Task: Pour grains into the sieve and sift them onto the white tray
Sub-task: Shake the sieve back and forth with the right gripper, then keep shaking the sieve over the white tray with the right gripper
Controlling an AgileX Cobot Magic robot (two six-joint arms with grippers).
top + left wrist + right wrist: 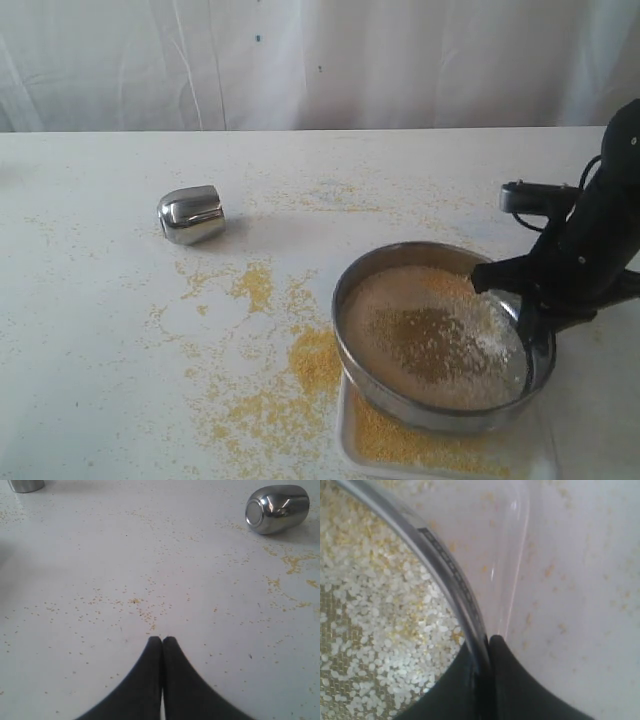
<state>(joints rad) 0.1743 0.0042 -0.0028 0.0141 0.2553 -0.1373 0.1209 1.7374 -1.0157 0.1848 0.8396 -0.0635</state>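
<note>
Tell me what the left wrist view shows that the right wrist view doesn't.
Only the left wrist view: the left claw, shut and empty over the table, and a steel cup lying on its side. Only the right wrist view: the right claw clamped on the rim of the sieve, pale grains on its mesh, and a corner of the white tray beneath. Both: the white table dotted with yellow specks, and a dark claw closed.
</note>
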